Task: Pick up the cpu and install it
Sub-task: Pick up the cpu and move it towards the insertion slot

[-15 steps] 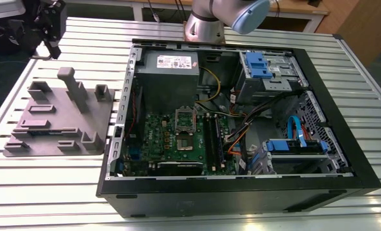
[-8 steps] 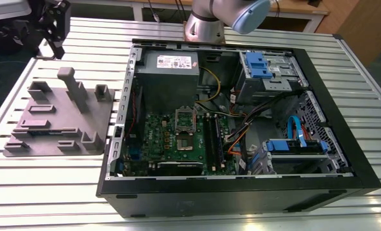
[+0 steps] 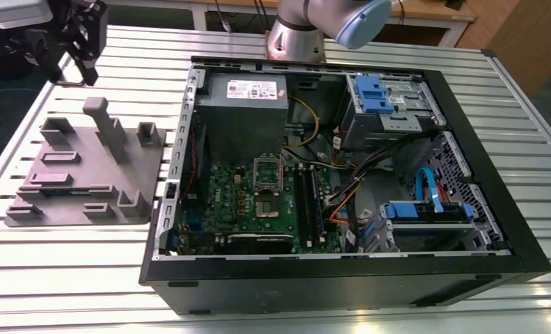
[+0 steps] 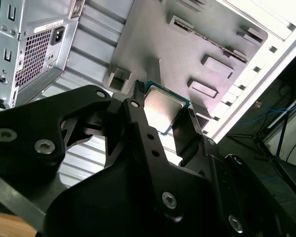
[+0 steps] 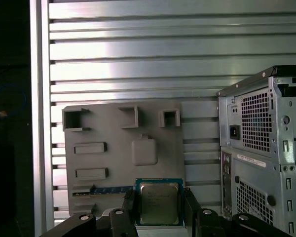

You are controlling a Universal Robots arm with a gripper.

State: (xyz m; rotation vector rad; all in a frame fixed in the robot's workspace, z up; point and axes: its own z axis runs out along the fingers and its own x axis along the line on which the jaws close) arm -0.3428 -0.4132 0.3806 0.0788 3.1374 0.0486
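The cpu (image 5: 159, 201), a small square chip with a silvery-grey top and a thin pale rim, is clamped between my gripper's (image 5: 159, 211) two black fingers. In the second wrist view the cpu (image 4: 162, 108) sits in the gripper (image 4: 163, 121) the same way, held above the grey fixture plate (image 4: 187, 44). In the exterior view the gripper (image 3: 78, 54) hangs high over the table at that view's far left, beyond the fixture plate (image 3: 81, 177). The open computer case (image 3: 341, 174) lies to the exterior view's right, its green motherboard (image 3: 257, 202) showing the silver socket frame (image 3: 268, 169).
A long narrow memory stick (image 5: 108, 190) lies in a slot of the fixture plate (image 5: 153, 128). The case's perforated metal back (image 5: 256, 148) stands close beside the plate. Upright pegs (image 3: 104, 125) rise from the plate. Cables and blue drive brackets (image 3: 424, 209) crowd the case's other half. The arm's base (image 3: 299, 35) stands behind the case.
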